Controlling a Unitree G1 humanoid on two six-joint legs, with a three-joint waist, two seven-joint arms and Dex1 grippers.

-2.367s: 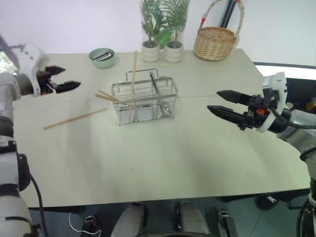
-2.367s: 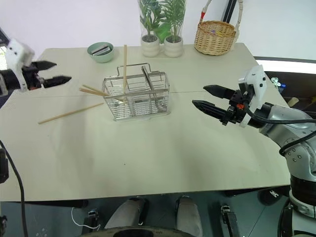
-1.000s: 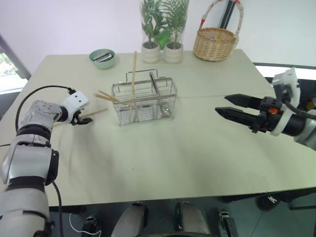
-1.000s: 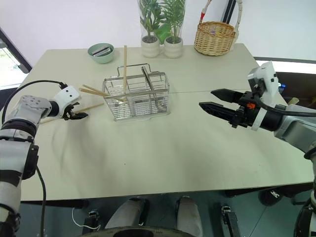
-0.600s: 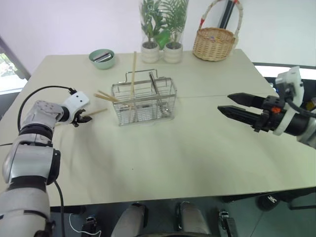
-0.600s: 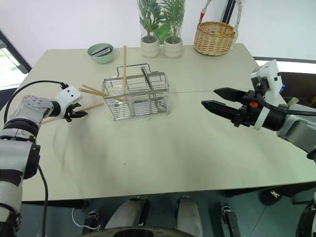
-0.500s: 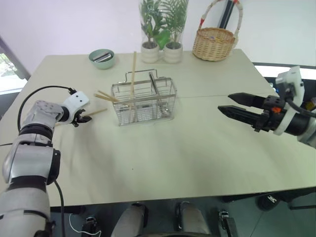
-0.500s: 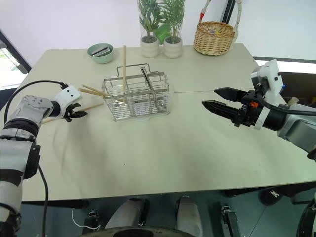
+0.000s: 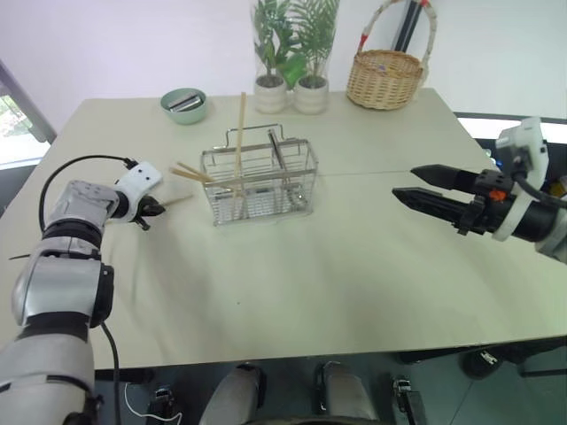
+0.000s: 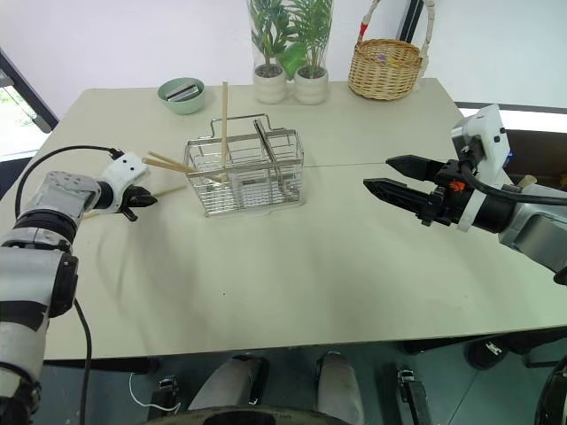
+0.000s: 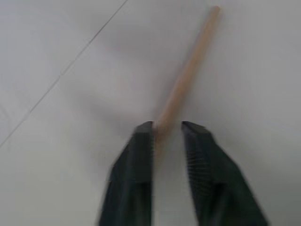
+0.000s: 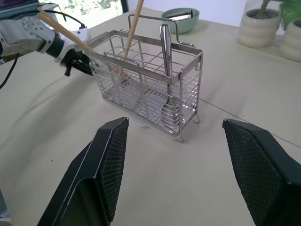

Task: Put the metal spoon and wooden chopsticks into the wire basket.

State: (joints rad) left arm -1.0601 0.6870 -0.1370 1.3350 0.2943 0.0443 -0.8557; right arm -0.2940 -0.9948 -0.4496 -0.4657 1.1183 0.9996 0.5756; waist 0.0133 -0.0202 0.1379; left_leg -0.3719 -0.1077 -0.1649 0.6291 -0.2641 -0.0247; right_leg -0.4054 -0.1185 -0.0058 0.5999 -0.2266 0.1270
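The wire basket [image 9: 257,181] stands mid-table with the metal spoon [image 12: 165,52] upright inside it. One of the wooden chopsticks [image 9: 240,124] stands in the basket, and two more [image 9: 190,173] lean out over its left rim. Another chopstick [image 11: 188,75] lies on the table left of the basket. My left gripper [image 9: 149,210] is down at the table and shut on that stick, whose free end points toward the basket. My right gripper [image 9: 405,181] hovers open and empty to the right of the basket, above the table.
A green bowl [image 9: 183,102] with something dark in it sits at the back left. Two potted plants [image 9: 292,88] and a tan wicker basket [image 9: 384,78] stand along the far edge. The right gripper is near the table's right edge.
The left gripper's fingers have shut on the chopstick lying on the table. Earlier that arm came down to it from the upper left. The right gripper has stayed open and nearly still.
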